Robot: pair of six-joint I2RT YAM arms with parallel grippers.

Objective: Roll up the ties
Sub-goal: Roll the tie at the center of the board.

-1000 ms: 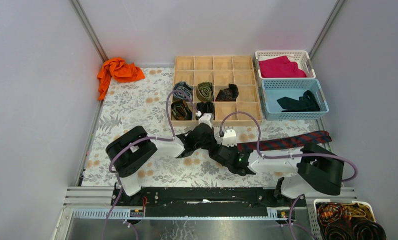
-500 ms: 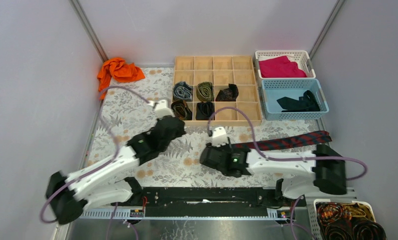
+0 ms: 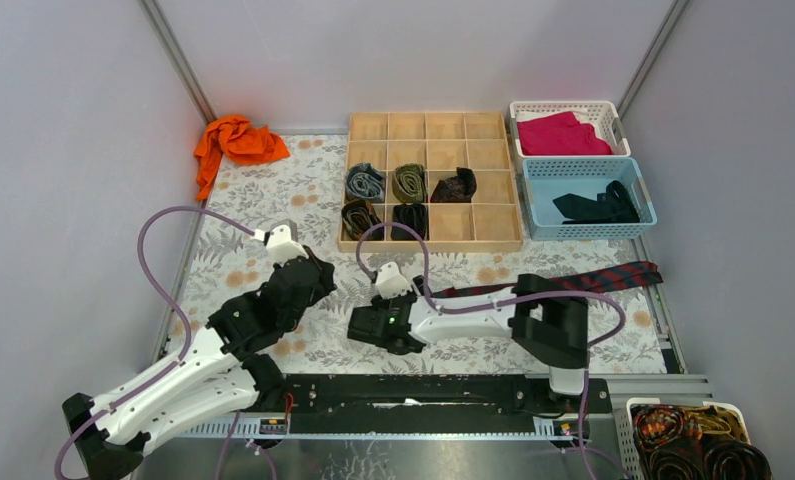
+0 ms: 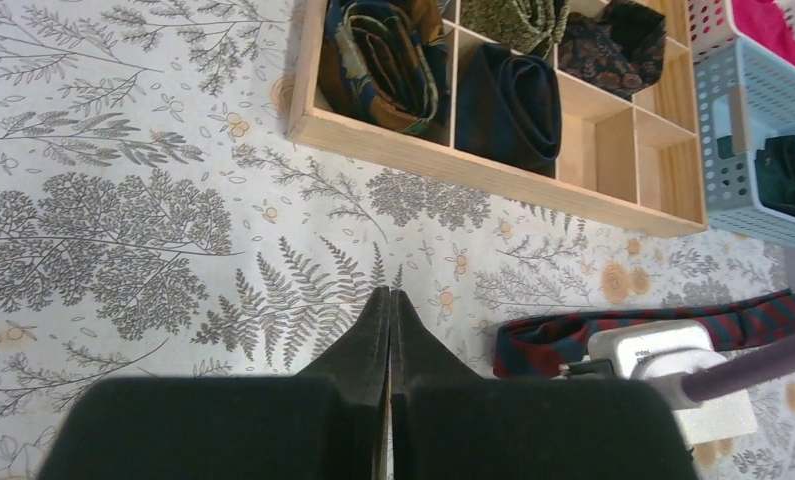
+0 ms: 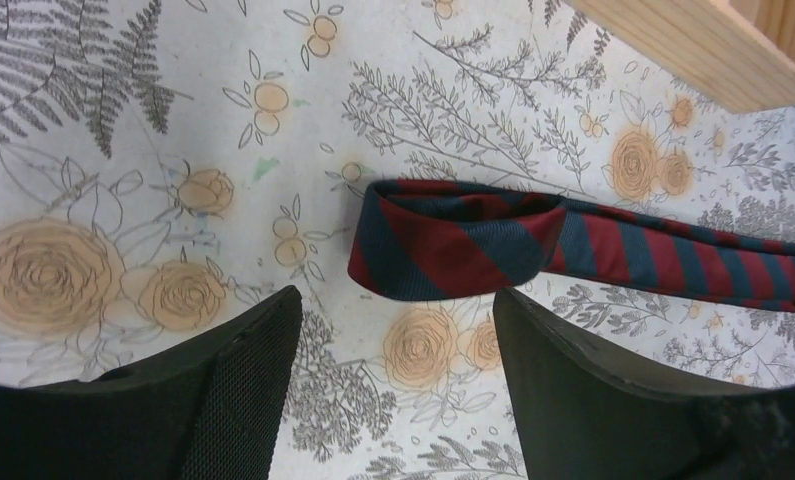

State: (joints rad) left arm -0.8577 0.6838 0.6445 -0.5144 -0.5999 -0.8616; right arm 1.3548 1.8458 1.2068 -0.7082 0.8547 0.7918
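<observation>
Logged right gripper (image 5: 393, 300) spread wide over the flowered mat (image 5: 63, 270), gripping nothing. Logged left gripper (image 4: 389, 305) pressed fully closed, also empty, hovering off to the side. Found striped tie (image 5: 453, 240) lying flat and unrolled, folded end just beyond the right fingertips, length trailing away to the right, near the wooden tray (image 3: 433, 243) with several rolled ties (image 3: 364, 182) already in compartments. Could easily miss here — closing short of the fold would pinch only mat, or catch one layer and let the fold spring open. Might also drag the whole strip instead of curling it, with nothing pinning the far end. Risks a loose, lopsided coil too wide for a compartment.
</observation>
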